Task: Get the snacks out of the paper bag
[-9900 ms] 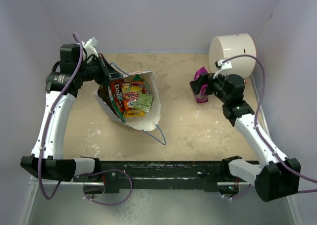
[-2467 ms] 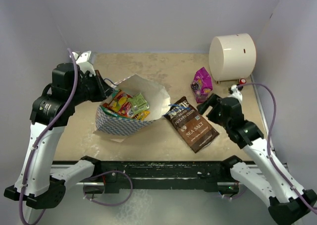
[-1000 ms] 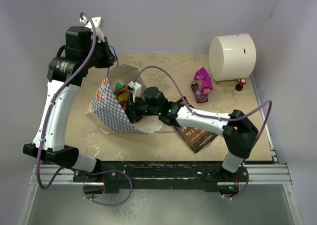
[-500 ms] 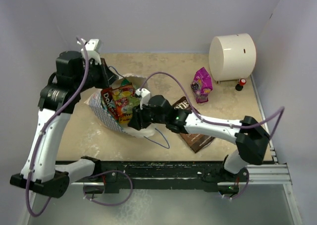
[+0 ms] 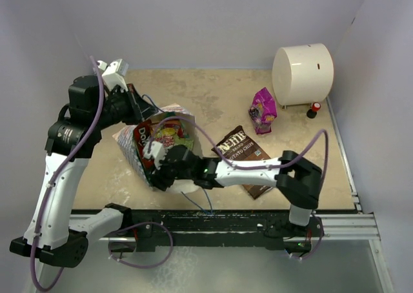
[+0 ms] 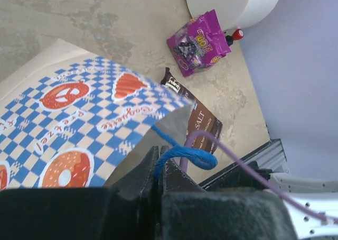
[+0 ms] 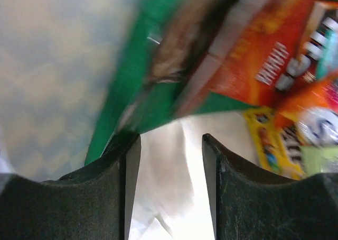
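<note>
The tabletop carries everything. The biggest thing on it is the cream cylinder in the far right corner, which is no part of my job.

Next comes the paper bag, near the left edge and about midway between the far and near edges. It is tipped with its mouth toward my right arm, and I judge the tilt is there so that arm can reach straight in.

Two snacks lie outside it. The dark brown packet lies flat, right of the middle and toward the near edge. The magenta pouch lies near the cylinder. The packet is close beside the bag, the pouch well apart from it, out of my way.

Inside the bag I see the red-orange chip bag, a green packet and a small yellow candy pack, so most of the task remains.

Smallest is the blue cord handle. My left jaws are clamped on its loop and lift that side, I take it to hold the mouth open and stop the bag sliding.

My right jaws are inside the mouth, about half open. Only the bag's white inner paper shows between the fingers. The green packet's edge sits at one fingertip, but the blur hides whether they touch.
</note>
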